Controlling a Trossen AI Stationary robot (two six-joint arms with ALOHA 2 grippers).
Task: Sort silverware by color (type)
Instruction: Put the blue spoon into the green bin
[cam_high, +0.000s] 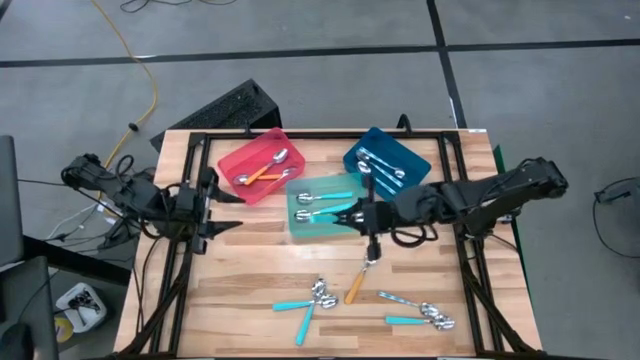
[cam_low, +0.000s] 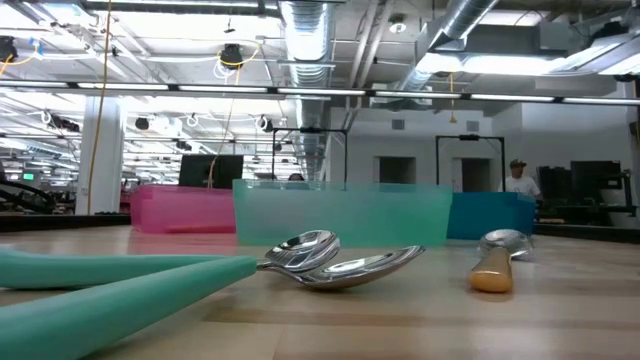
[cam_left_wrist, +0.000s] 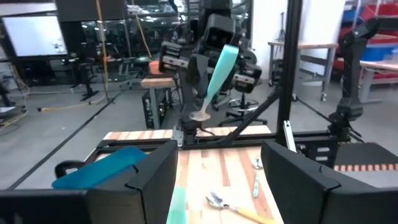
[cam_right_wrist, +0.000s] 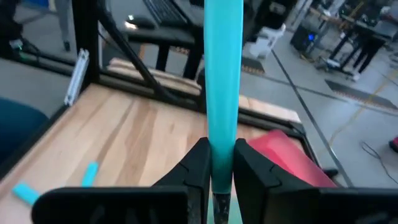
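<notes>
Right gripper (cam_right_wrist: 217, 163) around teal spoon (cam_right_wrist: 222, 81), bowl hidden below fingers.

The right gripper (cam_high: 352, 215) reaches toward the table's middle, fingers (cam_right_wrist: 198, 163) clamped; the left gripper (cam_high: 228, 226) waits open at the left edge.

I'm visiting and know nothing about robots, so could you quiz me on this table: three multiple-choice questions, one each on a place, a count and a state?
1. Where is the right gripper?
A. over the teal tray
B. over the red tray
C. off the table

2. How many spoons lie in the red tray?
A. none
B. three
C. five

3. What is the right gripper doing?
A. hanging open and empty
B. gripping a teal spoon
C. gripping an orange spoon

Answers:
1 A, the high view shows it at that tray's right edge.
2 B, three spoons lie there.
3 B, the right wrist view shows the fingers pinching the teal handle.
</notes>
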